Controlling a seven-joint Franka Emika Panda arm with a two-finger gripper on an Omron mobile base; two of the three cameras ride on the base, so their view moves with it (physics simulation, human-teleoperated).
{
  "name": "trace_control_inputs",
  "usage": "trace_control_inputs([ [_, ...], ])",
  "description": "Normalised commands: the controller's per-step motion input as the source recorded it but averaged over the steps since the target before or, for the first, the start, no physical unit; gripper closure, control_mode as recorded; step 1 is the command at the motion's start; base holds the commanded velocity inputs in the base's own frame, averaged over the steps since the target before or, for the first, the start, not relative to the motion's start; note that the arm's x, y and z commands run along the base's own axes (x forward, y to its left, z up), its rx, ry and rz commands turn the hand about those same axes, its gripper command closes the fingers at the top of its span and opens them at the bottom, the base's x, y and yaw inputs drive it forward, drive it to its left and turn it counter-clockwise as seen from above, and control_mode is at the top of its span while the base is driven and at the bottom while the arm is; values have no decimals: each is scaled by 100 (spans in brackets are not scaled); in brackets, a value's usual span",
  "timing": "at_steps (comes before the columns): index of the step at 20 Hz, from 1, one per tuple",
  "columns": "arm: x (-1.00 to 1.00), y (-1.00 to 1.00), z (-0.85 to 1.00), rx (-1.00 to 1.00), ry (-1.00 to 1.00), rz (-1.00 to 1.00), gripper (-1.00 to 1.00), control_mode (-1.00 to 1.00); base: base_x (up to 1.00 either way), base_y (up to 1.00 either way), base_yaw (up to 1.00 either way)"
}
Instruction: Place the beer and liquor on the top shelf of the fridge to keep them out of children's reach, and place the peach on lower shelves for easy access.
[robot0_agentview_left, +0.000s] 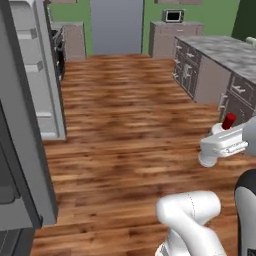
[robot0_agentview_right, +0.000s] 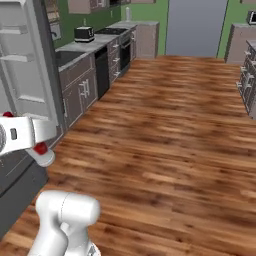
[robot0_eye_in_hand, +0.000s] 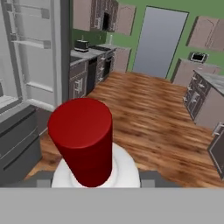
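Gripper (robot0_eye_in_hand: 94, 186) jaws clamped, arm raised

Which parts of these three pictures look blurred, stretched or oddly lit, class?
Hand view: the liquor looms huge and foreshortened, its red cap crisp, the wooden floor soft. Left base view: floor grain smeared, the fridge flatly shaded, no glare. Right base view: even light, no cast shadows, the far green wall slightly soft.
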Motion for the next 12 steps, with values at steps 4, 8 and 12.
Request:
trace_control_inputs([
  [4, 0, 0, 0, 0, 0, 0, 100, 100, 68, -24, 11],
  [8, 0, 0, 0, 0, 0, 0, 100, 100, 87, -7, 41],
  [12, 0, 0, 0, 0, 0, 0, 100, 100, 100, -9, 56],
])
